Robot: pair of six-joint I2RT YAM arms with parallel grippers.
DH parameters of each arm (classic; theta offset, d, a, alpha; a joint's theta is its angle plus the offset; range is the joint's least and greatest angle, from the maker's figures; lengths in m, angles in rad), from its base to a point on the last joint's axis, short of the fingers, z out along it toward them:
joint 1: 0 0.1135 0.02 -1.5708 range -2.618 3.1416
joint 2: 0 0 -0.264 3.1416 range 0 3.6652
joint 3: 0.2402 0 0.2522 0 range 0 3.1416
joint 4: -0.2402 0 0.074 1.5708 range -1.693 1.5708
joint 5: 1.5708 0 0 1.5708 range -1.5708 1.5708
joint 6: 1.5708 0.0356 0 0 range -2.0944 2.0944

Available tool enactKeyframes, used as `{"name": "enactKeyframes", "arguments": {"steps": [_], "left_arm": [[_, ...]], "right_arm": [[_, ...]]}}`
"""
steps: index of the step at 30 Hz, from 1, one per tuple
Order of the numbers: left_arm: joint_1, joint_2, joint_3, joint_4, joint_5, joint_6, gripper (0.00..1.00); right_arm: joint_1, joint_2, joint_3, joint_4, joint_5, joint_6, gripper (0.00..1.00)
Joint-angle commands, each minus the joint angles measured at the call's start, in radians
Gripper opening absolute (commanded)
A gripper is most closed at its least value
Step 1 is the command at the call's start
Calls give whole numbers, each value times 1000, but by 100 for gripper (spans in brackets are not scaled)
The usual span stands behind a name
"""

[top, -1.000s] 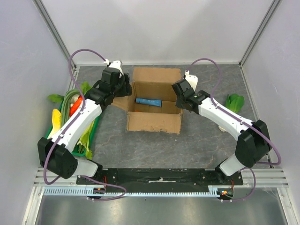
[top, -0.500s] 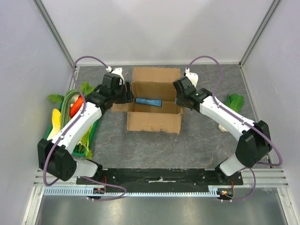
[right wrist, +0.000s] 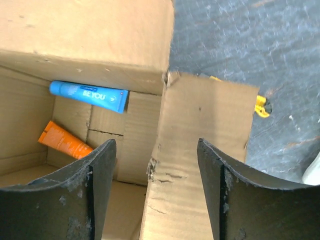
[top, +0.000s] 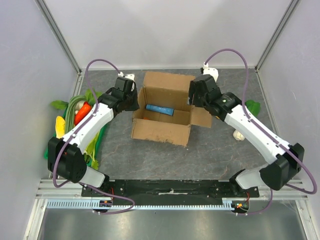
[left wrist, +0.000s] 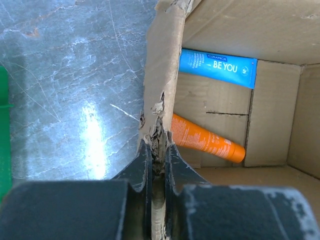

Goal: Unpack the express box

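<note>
The express box (top: 161, 131), a brown cardboard carton, stands open in the middle of the table. A blue tube (top: 159, 109) lies inside it. In the left wrist view the blue tube (left wrist: 217, 67) and an orange tube (left wrist: 207, 142) rest on the carton's floor. My left gripper (top: 134, 99) is shut on the torn edge of the left flap (left wrist: 162, 75), which stands upright. My right gripper (top: 194, 97) hovers open over the right flap (right wrist: 200, 130), which is folded outward. Its fingers (right wrist: 95, 170) straddle the flap's crease without touching it.
A green tray (top: 98, 140) of vegetables sits at the left edge of the table, close to the left arm. A leafy green (top: 251, 107) and a white object (top: 239, 135) lie to the right. A small yellow item (right wrist: 261, 105) lies beyond the right flap. Walls enclose the table.
My left gripper closed on the left flap, which now stands upright. My right gripper opened, released the right flap and rose. The carton shifted slightly left and turned.
</note>
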Motion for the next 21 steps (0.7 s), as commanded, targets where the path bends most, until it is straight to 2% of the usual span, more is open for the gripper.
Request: {"name": "enactKeyframes", "arguments": {"steps": [1, 6, 10, 14, 21], "left_arm": [[-2, -7, 54, 70, 32, 78, 2], [-2, -67, -15, 233, 60, 198, 2], [-2, -119, -126, 397, 58, 279, 2], [-2, -136, -189, 540, 49, 315, 2], [-2, -144, -276, 653, 72, 406, 2]], "right_arm": [[2, -81, 72, 45, -89, -191, 73], [19, -106, 78, 139, -299, -443, 74], [62, -76, 68, 194, -405, -564, 74], [114, -16, 77, 210, -413, -594, 72], [192, 65, 65, 253, -405, -634, 70]]}}
